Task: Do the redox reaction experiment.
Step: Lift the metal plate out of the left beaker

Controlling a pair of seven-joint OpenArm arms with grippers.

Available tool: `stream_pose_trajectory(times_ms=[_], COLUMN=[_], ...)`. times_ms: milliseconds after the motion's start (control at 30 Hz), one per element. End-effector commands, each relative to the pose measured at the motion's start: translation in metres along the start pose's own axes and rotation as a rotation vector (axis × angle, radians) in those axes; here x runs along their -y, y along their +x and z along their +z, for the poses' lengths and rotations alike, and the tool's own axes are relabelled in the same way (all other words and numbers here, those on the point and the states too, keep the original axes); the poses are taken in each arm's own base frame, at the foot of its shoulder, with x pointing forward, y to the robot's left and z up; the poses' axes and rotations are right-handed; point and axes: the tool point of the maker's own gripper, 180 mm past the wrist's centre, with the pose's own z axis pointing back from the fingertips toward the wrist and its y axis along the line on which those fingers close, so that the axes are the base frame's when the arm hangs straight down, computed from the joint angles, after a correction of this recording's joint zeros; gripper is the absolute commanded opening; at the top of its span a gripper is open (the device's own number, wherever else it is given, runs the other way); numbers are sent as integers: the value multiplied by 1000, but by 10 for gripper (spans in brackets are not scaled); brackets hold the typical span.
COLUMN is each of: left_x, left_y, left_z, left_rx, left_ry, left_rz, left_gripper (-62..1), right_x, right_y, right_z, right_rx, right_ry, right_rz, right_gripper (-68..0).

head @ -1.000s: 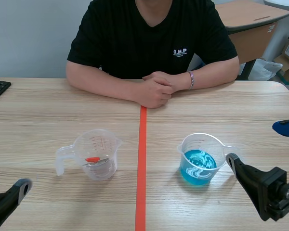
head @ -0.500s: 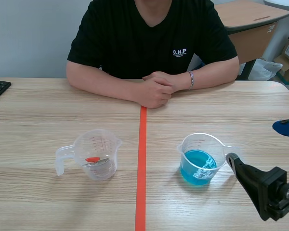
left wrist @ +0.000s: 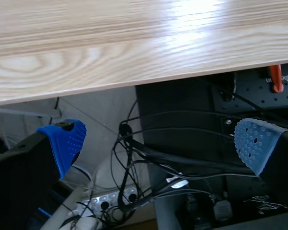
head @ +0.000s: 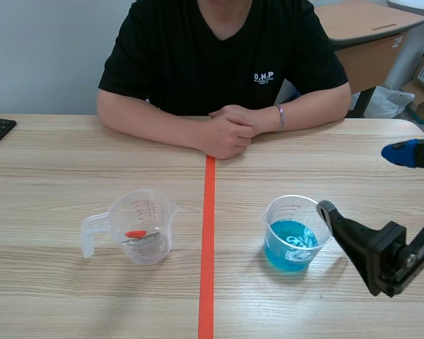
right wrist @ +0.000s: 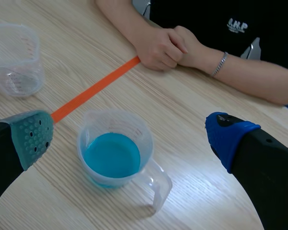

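The left gripper [left wrist: 161,141] hangs off the table's near edge, fingers spread and empty over cables, apparently parked out of the way. In the scene view, left of centre, a clear measuring cup [head: 143,226] holds a small metal piece [head: 136,234], likely waiting for the solution. Past the tape line [head: 207,268], right of centre, stands the cup of blue liquid [head: 291,233]. The right gripper [head: 364,180] is wide open and empty, one fingertip near the cup's rim, seemingly lining up a grasp.
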Motion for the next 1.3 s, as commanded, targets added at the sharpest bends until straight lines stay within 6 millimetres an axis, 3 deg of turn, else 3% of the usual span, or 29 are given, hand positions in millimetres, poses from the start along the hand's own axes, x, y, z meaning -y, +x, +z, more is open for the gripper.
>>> stream_pose_trajectory(times_ms=[0,200,600,900,1267], left_x=[8,19,20,20,20], left_y=[5,1,-1,-1,-1], left_z=[-2,-3,-3,-3,-3], left_rx=[29,23,13,10,10], left_ry=[-10,-35,-37,-37,-40], left_rz=[21,36,36,36,37], left_gripper=[14,14,14,14,14], right_x=[-7,-31,-106,-156,-183], right_y=[16,33,61,52,49], right_z=[-8,-30,-59,-69,-96], right_rx=[45,98,203,215,268], right_ry=[54,177,435,597,629], right_rz=[42,129,285,314,371], right_gripper=[4,4,4,4,4])
